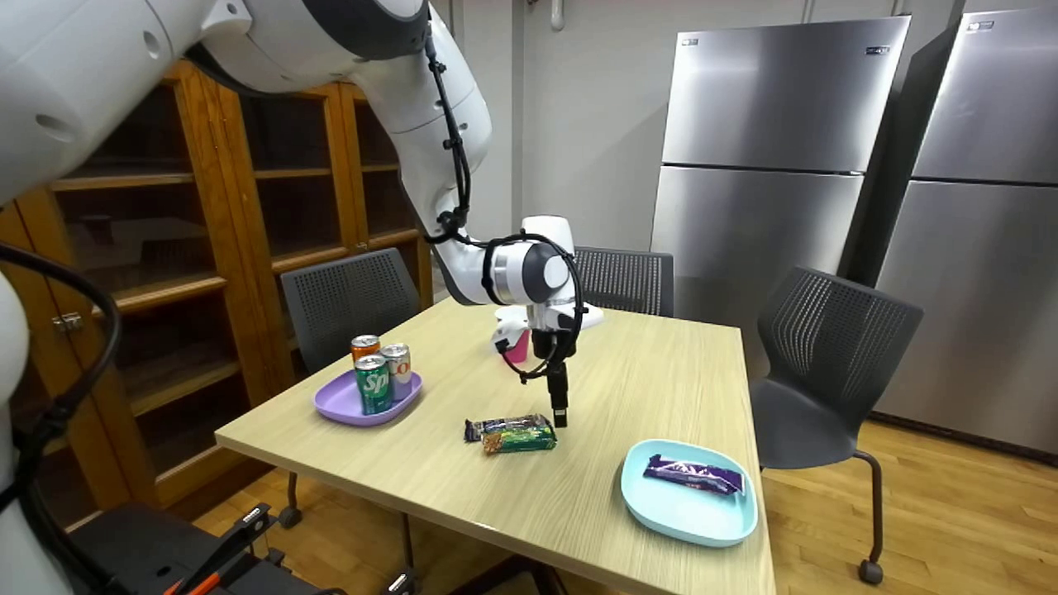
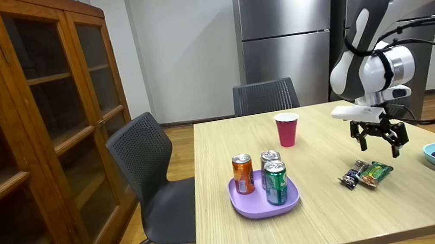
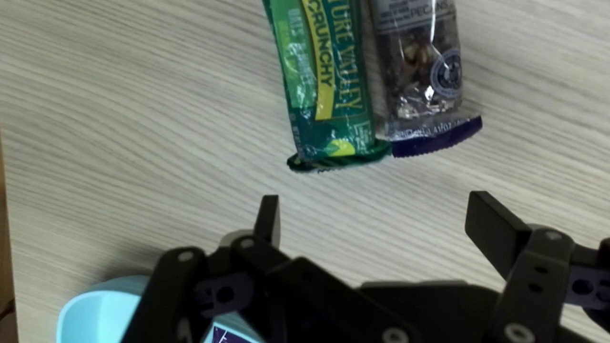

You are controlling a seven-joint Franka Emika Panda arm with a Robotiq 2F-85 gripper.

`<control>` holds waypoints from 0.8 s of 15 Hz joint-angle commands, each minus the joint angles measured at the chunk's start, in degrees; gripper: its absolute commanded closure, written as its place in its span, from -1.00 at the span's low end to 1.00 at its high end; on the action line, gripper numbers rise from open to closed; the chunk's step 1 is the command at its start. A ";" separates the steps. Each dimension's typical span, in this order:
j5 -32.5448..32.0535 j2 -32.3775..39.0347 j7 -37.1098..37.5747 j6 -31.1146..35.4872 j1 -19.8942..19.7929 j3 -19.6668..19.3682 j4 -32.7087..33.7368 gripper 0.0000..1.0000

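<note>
My gripper [image 3: 374,197] stands open above the table, nothing between its fingers. Nearest to it, just ahead in the wrist view, a green granola bar [image 3: 329,85] lies flat. Alongside is a clear-and-dark pecan bar [image 3: 421,71], their near ends touching. Both bars' far ends run out of the wrist view. In an exterior view the gripper [image 2: 379,150] hovers just behind the green bar [image 2: 376,174] and the dark bar [image 2: 349,178]. A purple-wrapped bar [image 1: 694,475] rests on a light blue tray [image 1: 686,516]; in the wrist view the gripper partly hides this tray [image 3: 95,314].
A purple plate [image 2: 253,210] holds an orange can [image 2: 243,174], a green can [image 2: 276,184] and a silver can [image 2: 269,157], all upright. Behind them stands a red cup [image 2: 287,130]. Chairs, such as a grey one [image 1: 835,364], surround the table [image 1: 661,372].
</note>
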 commanded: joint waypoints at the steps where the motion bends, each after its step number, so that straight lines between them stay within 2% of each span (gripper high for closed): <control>1: -0.70 -4.97 -4.34 0.51 0.40 0.88 -6.42 -1.00; 8: -0.79 -9.40 -9.81 1.71 1.46 0.87 -14.55 -1.00; 12: -0.26 -10.29 -9.82 2.21 1.85 0.58 -17.07 -1.00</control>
